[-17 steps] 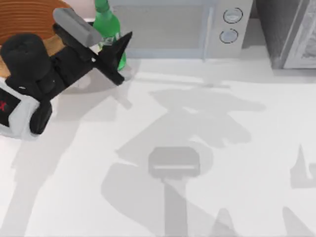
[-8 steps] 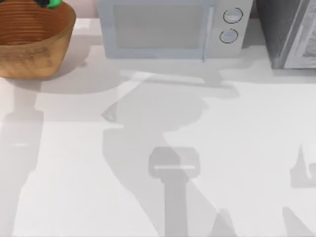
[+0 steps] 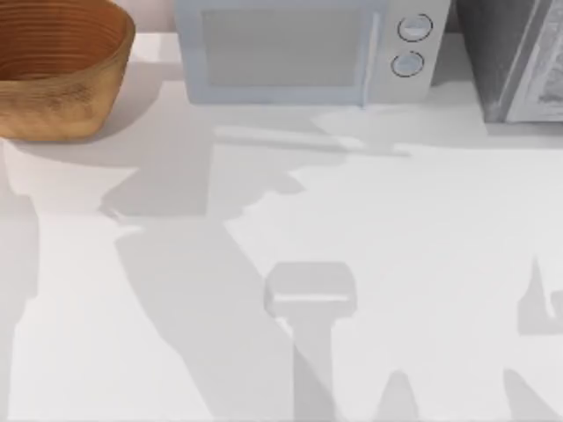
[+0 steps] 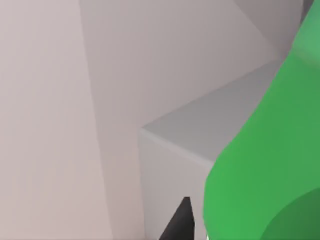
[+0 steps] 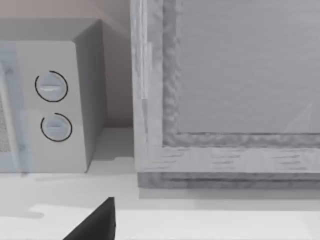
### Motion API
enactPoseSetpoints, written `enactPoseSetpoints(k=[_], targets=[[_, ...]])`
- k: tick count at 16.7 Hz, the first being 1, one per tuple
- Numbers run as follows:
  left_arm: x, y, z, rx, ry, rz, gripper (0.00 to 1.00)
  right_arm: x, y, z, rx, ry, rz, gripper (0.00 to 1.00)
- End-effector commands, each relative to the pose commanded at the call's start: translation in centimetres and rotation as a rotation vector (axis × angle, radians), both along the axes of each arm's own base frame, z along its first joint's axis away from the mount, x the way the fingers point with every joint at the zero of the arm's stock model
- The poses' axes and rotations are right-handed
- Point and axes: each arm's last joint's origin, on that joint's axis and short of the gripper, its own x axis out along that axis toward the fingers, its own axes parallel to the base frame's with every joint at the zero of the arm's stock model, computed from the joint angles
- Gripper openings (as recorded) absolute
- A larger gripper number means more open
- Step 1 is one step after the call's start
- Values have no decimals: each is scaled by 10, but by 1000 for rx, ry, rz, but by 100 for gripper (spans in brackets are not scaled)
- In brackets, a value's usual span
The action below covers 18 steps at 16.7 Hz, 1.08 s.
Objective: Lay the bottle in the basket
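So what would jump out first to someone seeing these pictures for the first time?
Probably the bright green bottle, looming close in the left wrist view against pale walls, with a dark fingertip beside it. Next, the orange-brown woven basket at the table's far left corner in the top view, beside a pale microwave along the back edge. Long arm shadows cross the white table.

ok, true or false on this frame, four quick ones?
1. The basket stands left of the microwave. True.
2. The microwave has three dials. False: two dials, one above the other.
3. The bottle is green. True.
4. The bottle stands upright beside the basket. False: it is close in front of the left wrist camera, away from that spot.
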Motion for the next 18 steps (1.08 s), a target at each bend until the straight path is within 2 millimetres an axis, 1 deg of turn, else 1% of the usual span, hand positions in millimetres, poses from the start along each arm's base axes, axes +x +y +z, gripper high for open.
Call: enactPoseSetpoints(k=[2, 5, 11, 18], targets=[[-5, 16, 7, -11, 16, -2, 0, 0, 0, 0, 0, 0, 0, 100], [-8, 24, 12, -18, 23, -3, 0, 0, 0, 0, 0, 0, 0, 100], [-6, 20, 11, -14, 17, -7, 0, 0, 0, 0, 0, 0, 0, 100], [11, 5, -9, -16, 23, -6, 0, 0, 0, 0, 0, 0, 0, 100]])
